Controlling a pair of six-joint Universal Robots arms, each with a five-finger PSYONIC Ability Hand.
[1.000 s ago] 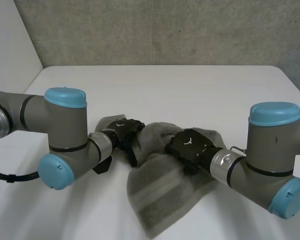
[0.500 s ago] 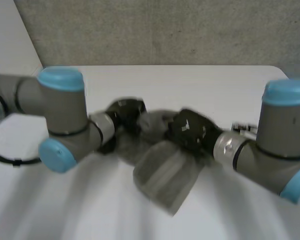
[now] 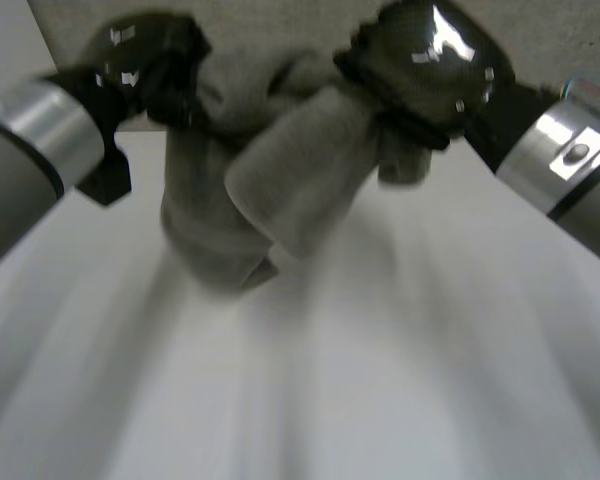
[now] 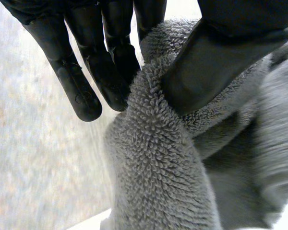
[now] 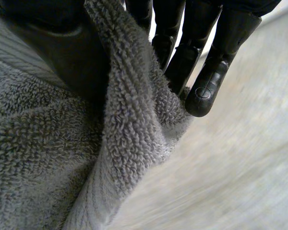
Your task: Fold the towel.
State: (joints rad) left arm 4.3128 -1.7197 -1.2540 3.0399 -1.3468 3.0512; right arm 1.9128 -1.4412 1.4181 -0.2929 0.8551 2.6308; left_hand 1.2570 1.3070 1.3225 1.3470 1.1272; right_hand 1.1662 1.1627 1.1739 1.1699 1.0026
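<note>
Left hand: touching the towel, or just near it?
Touching. The left wrist view shows the left hand pinching a fold of the towel between its thumb and fingers, no gap.

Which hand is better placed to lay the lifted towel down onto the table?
Probably left. Both the left hand and right hand pinch the towel, but its longest hanging part drops beside the left hand, closest to the table.

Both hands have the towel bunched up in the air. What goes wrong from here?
1. The left hand pinches only a thick roll of the towel between thumb and fingers; it may slip.
2. The towel hangs bunched between it and the right hand, so laying it down likely creases rather than folds flat.
</note>
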